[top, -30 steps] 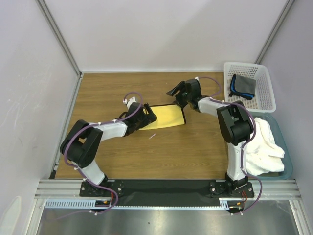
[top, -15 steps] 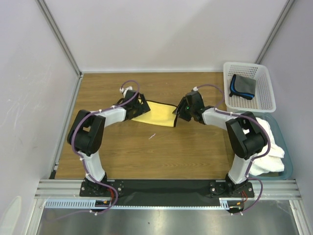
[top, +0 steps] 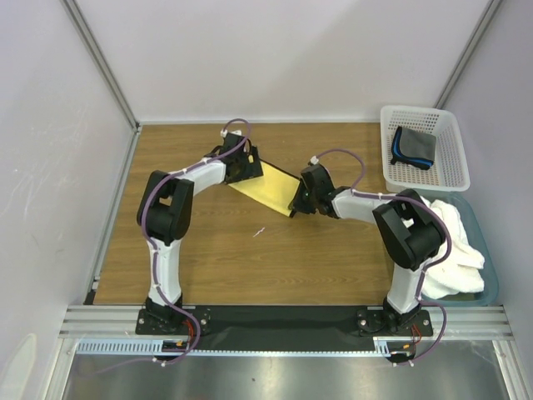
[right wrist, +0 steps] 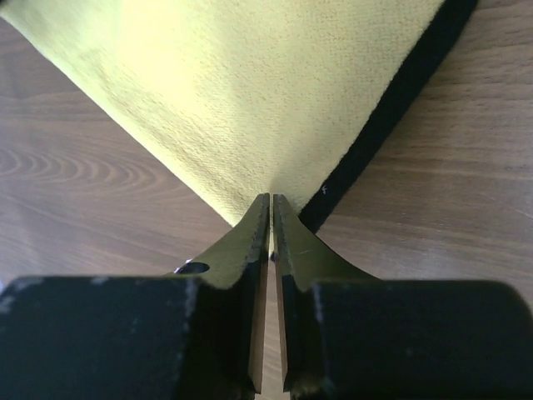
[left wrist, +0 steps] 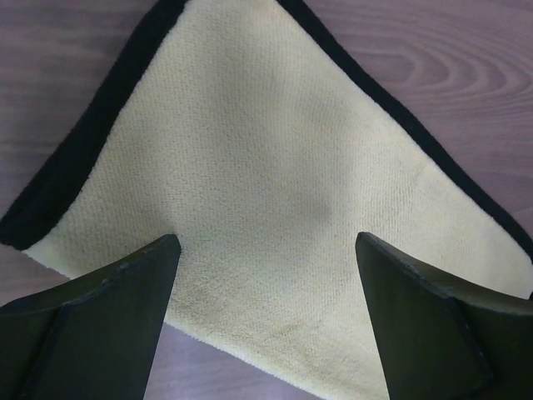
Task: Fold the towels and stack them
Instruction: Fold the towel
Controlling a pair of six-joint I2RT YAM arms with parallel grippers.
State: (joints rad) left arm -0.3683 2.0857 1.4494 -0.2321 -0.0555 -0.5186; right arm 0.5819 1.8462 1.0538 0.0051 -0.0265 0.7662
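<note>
The right hand (right wrist: pixel 271 204) is pinching a corner of the yellow towel (right wrist: pixel 250 83), which is lying on the table (right wrist: pixel 75 217) ahead of it. The left hand (left wrist: pixel 266 242) is hanging wide open over its far end. The cloth is looking light and limp, so its hemmed corners are probably offering the surest hold.

The right claw (right wrist: pixel 271 202) pinches a corner of the black-edged yellow towel (right wrist: pixel 250 83) above the wooden desk (right wrist: pixel 454 233).

Yellow towel (right wrist: pixel 250 83) corner hid betw. R jaws.
</note>
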